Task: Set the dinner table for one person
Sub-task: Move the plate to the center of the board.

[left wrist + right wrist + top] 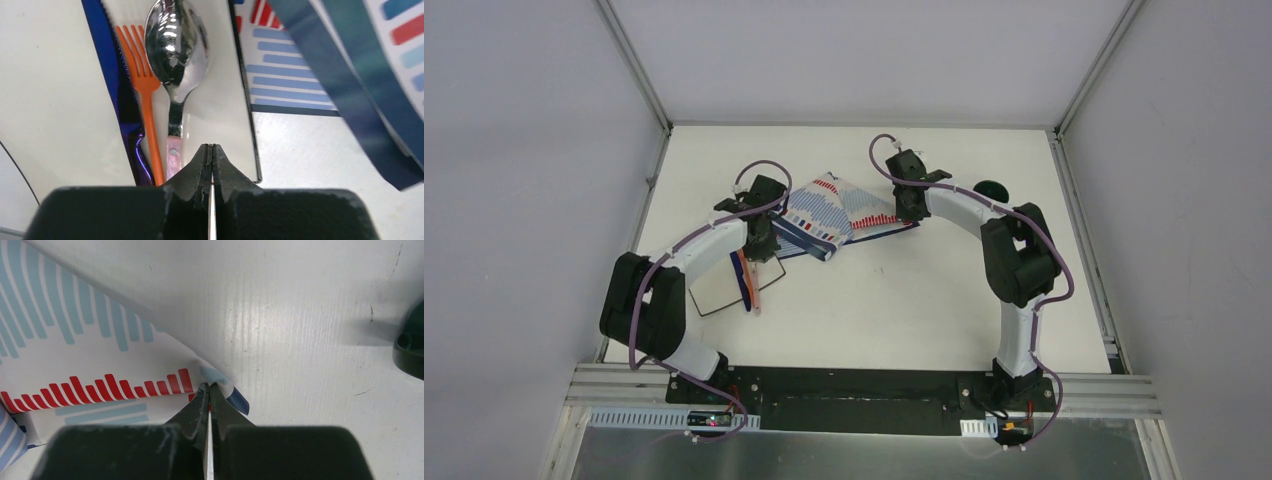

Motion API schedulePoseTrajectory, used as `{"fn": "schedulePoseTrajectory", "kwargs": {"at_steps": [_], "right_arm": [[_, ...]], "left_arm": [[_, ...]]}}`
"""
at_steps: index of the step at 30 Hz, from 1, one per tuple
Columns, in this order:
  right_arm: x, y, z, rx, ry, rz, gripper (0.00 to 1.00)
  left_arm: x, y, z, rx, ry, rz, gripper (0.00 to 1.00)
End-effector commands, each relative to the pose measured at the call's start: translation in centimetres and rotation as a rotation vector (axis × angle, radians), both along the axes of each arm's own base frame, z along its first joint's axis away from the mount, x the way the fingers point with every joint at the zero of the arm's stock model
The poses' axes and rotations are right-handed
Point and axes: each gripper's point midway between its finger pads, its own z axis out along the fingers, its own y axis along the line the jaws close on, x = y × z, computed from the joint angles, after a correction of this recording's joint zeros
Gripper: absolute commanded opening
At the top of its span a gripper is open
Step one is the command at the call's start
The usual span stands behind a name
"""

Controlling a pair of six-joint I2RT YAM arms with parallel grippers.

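Top cam sits high behind both arm bases, looking down and fwd over the whole desk (pixel 904 300). Left wrist cam looks past the left gripper (pixel 210 147), close over the spoon (pixel 176 45); right wrist cam is v. close on the striped cloth (pixel 75 365) edge. All three share that cloth.

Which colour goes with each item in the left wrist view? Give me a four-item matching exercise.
Items:
1. fork
2. knife
3. spoon
4. cloth

Colours:
a. shiny silver
b. orange
c. red, blue and white stripes
d. dark blue

Pairs: 1-b, 2-d, 3-a, 4-c
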Motion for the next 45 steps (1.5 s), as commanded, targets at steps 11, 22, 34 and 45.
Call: {"fn": "schedulePoseTrajectory", "kwargs": {"at_steps": [11, 22, 34, 45], "right_arm": [[0.5, 0.5, 2.0, 0.008, -0.058, 0.012, 0.00], [0.5, 0.3, 2.0, 0.002, -0.058, 0.012, 0.00], [0.4, 0.3, 1.9, 0.003, -0.056, 0.013, 0.00], [0.3, 0.3, 1.6, 0.000, -0.051, 0.013, 0.00]], "left_arm": [[3.7, -5.9, 2.9, -0.200, -0.099, -0.127, 0.00], [4.8, -5.9, 0.7, -0.188, -0.067, -0.120, 0.00], [4.1, -1.6, -0.8, -0.170, -0.040, -0.024, 0.00], [3.2, 0.2, -1.9, -0.175, -0.017, 0.024, 0.00]]}}
